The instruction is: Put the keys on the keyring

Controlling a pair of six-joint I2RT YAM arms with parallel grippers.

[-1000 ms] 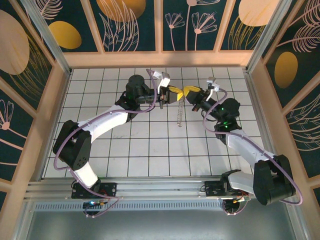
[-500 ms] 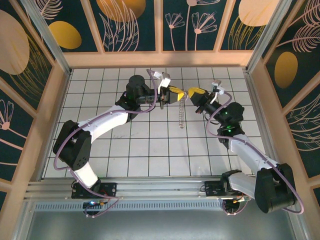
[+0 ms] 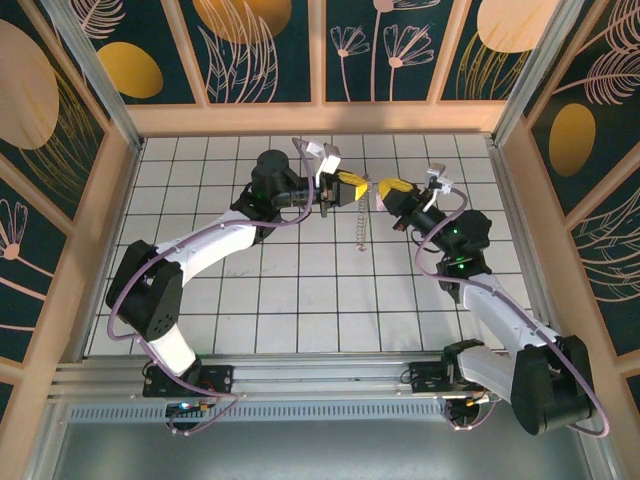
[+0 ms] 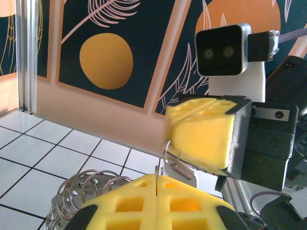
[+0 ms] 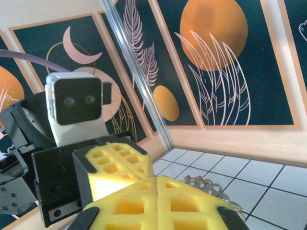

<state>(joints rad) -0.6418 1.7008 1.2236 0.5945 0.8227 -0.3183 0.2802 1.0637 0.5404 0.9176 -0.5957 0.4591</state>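
My left gripper (image 3: 347, 186) is shut on the keyring (image 3: 360, 228), a coil of pale wire rings hanging from it over the tiles. In the left wrist view its yellow pads (image 4: 157, 184) pinch one thin wire loop, and the rest of the keyring (image 4: 79, 189) bunches at the lower left. My right gripper (image 3: 388, 187) faces it a short gap away, shut on a small flat key (image 4: 184, 167) with a little ring that sticks out under its pads (image 4: 175, 123). The right wrist view has the right gripper (image 5: 157, 184) shut, the left gripper (image 5: 115, 160) just beyond it and the keyring (image 5: 206, 184) behind.
White tiled floor (image 3: 300, 290) is bounded by wooden walls with dark patterned panels (image 3: 260, 50). An aluminium rail (image 3: 300, 375) runs along the near edge by the arm bases. Both arms reach toward the far middle of the floor.
My right gripper has drawn a little to the right, away from the left one, and its arm has swung outward. The left gripper and hanging keyring have barely moved.
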